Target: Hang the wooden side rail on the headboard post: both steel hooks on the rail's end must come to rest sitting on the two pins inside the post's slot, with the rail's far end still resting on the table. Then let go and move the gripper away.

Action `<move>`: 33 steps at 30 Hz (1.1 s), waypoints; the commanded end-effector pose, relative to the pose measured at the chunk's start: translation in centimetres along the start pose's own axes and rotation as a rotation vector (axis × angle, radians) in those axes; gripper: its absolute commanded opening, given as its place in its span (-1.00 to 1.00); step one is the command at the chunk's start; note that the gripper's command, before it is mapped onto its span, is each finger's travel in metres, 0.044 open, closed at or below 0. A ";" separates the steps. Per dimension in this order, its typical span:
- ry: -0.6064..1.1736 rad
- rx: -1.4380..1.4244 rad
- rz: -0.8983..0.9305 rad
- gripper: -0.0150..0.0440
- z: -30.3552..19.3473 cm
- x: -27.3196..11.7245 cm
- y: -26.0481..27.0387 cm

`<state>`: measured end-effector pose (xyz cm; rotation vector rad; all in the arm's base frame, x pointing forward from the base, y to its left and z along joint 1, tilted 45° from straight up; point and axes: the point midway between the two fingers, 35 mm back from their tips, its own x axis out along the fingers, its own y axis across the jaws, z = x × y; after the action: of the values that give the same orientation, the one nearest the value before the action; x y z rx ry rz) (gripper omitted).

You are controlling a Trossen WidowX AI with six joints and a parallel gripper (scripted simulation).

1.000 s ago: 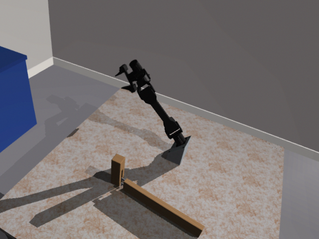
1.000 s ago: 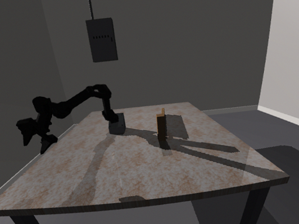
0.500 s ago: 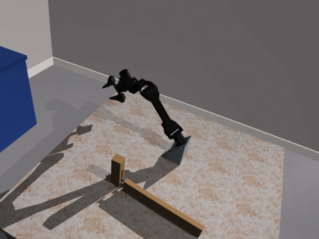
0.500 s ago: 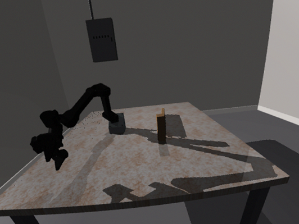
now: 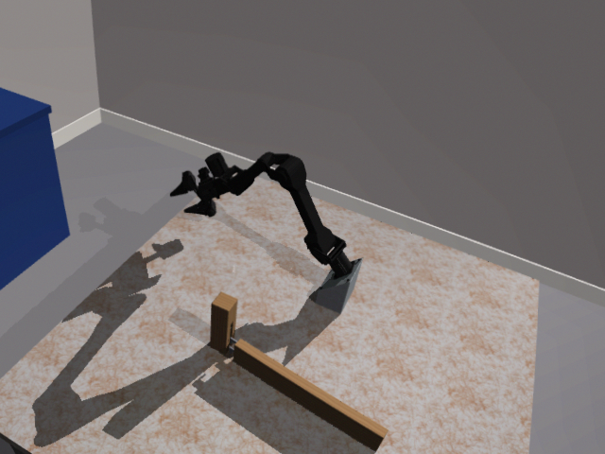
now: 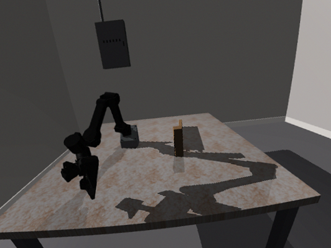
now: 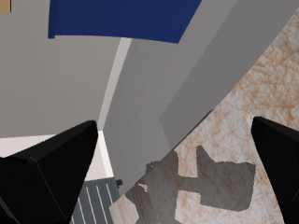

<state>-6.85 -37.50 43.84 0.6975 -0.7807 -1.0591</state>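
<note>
The wooden headboard post (image 5: 222,323) (image 6: 178,142) stands upright on the table. The wooden side rail (image 5: 307,383) stretches away from the post's slotted side in the top view, its near end close to the post. Small grey steel hooks (image 5: 233,343) bridge the narrow gap low on the post. Whether they sit on the pins is too small to tell, and the pins are hidden. The rail's far end appears low at the table. My gripper (image 5: 178,202) (image 7: 177,127) is wide open and empty, raised well away from post and rail, near the table's edge.
The arm's grey base (image 5: 337,293) (image 6: 129,143) stands on the mottled table top (image 5: 440,341) (image 6: 137,176), beyond the post and rail in the top view. A blue cabinet (image 5: 29,195) (image 7: 121,19) stands off the table. A dark box (image 6: 113,44) is on the wall.
</note>
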 end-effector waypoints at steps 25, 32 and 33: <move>0.321 -0.571 0.165 1.00 -22.9 4.9 7.0; 0.381 -0.697 0.221 1.00 -27.3 4.0 8.7; 0.389 -0.714 0.229 1.00 -27.9 3.8 9.0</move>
<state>20.06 -35.47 37.31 0.2235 -0.1577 -0.8878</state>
